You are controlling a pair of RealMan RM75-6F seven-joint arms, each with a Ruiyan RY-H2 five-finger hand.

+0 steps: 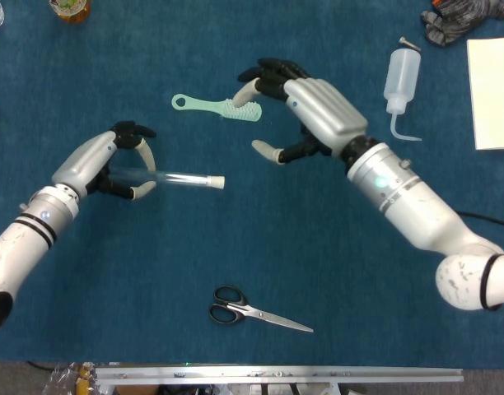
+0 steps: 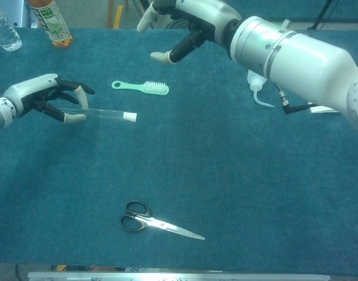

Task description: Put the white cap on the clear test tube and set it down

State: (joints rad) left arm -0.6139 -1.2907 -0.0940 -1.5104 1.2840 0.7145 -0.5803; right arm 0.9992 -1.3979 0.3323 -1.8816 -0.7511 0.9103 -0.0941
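One hand, the left hand (image 1: 112, 160), holds the capped test tube (image 1: 174, 177) sideways.

Bright, even overhead light, faint soft shadows, mild glare on white arm shells, both views sharp

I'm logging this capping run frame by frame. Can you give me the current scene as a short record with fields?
test tube: clear test tube lying roughly level, white cap already on its free end
left hand: left hand holds the tube at its uncapped end
right hand: right hand holds nothing, fingers apart, off to the right of the tube
tube set down: not yet, it is still held above the blue table
other items: green brush, scissors, squeeze bottle
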